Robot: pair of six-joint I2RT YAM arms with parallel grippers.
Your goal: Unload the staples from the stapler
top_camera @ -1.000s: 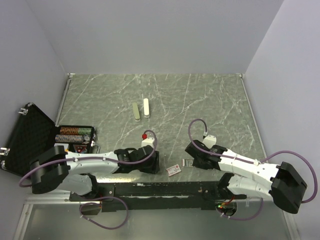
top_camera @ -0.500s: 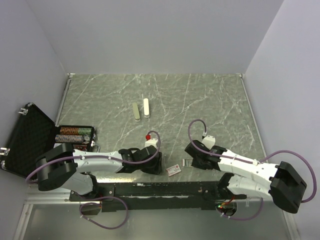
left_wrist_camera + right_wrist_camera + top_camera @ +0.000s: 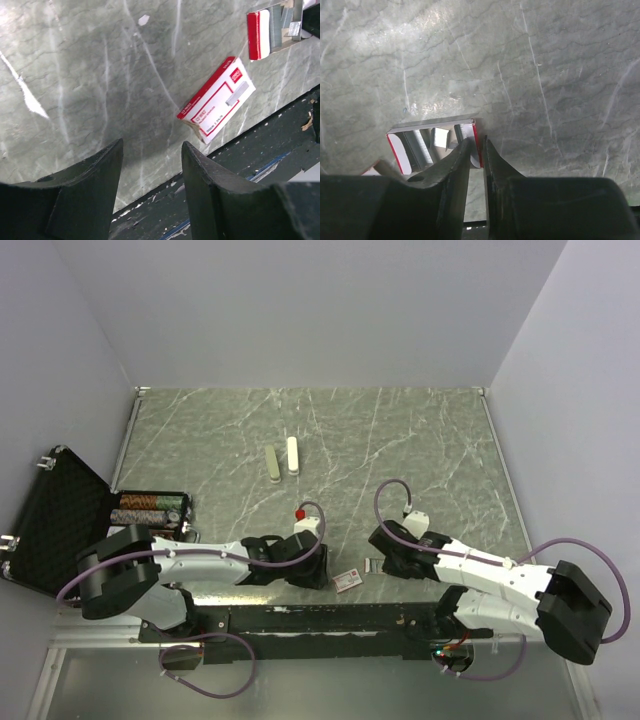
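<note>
left gripper (image 3: 151, 150) fingers half wide, empty, over the table (image 3: 75, 75) near one red-and-white box (image 3: 217, 97). right gripper (image 3: 476, 147) fingers narrowed to a slit around the end wall of one open tray (image 3: 395, 144); whether they clamp it, cannot tell. the staples (image 3: 418, 147), about three strips, lie inside.

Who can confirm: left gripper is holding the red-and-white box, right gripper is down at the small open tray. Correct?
Not quite. The left gripper is open and holds nothing. The red-and-white box lies on the table ahead of it, apart from the fingers, as the left wrist view shows. The right gripper is indeed down at the small open tray.
</note>
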